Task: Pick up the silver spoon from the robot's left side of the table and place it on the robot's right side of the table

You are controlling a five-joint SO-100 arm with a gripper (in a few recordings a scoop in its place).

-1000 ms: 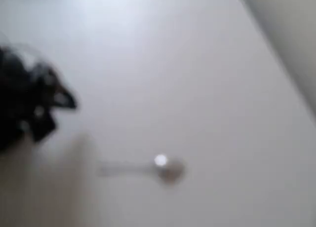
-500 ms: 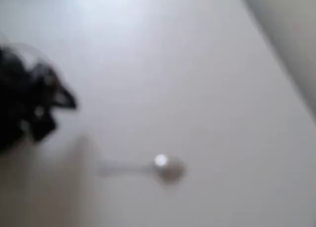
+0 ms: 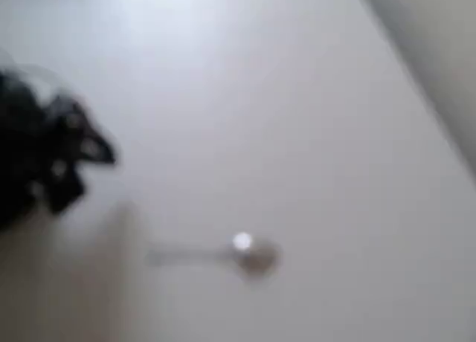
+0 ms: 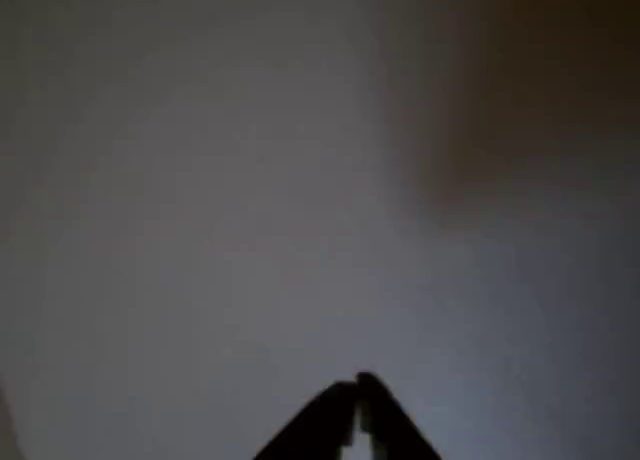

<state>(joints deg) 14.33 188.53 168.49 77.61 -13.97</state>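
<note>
The silver spoon (image 3: pixel 223 254) lies flat on the white table (image 3: pixel 282 104) in the blurred overhead view, bowl to the right with a bright glint, thin handle pointing left. The black arm with its gripper (image 3: pixel 85 160) sits at the left edge, well apart from the spoon, up and to the left of its handle. In the wrist view the gripper (image 4: pixel 357 385) has its two dark fingertips pressed together, shut on nothing, over bare grey tabletop.
The table's straight edge (image 3: pixel 424 97) runs diagonally down the upper right of the overhead view, with a darker area beyond it. A soft shadow (image 3: pixel 111 282) falls on the table below the arm.
</note>
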